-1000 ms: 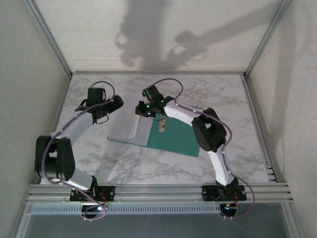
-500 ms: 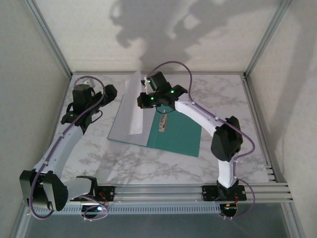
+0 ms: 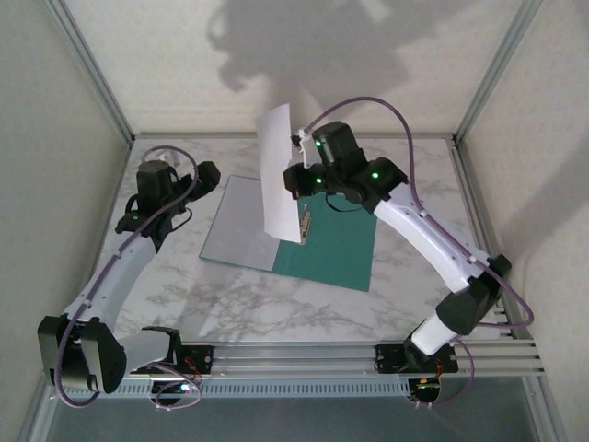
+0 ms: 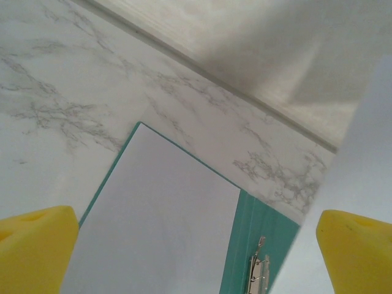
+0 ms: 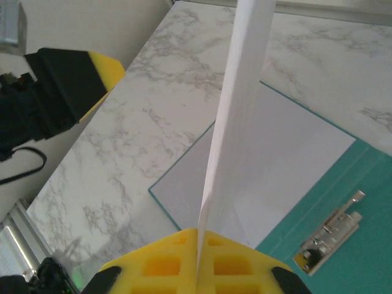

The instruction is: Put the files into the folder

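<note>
The right pincer (image 5: 197, 257) is pinching a thin white rectangular paper sheet (image 5: 236, 110) by one edge, holding it upright. Below this pincer, an open teal-green card folder (image 3: 336, 253) is lying flat, a second white sheet (image 3: 241, 226) resting on its left leaf beside the small metal fastener strip (image 5: 331, 233). The left pincer (image 3: 208, 179) is hovering with its fingers spread wide over the grey-veined marble tabletop (image 3: 276, 308), the folder just to its right.

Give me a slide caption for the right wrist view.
Right gripper, jaws shut on a raised sheet, above the open folder with a second sheet lying on it.
</note>
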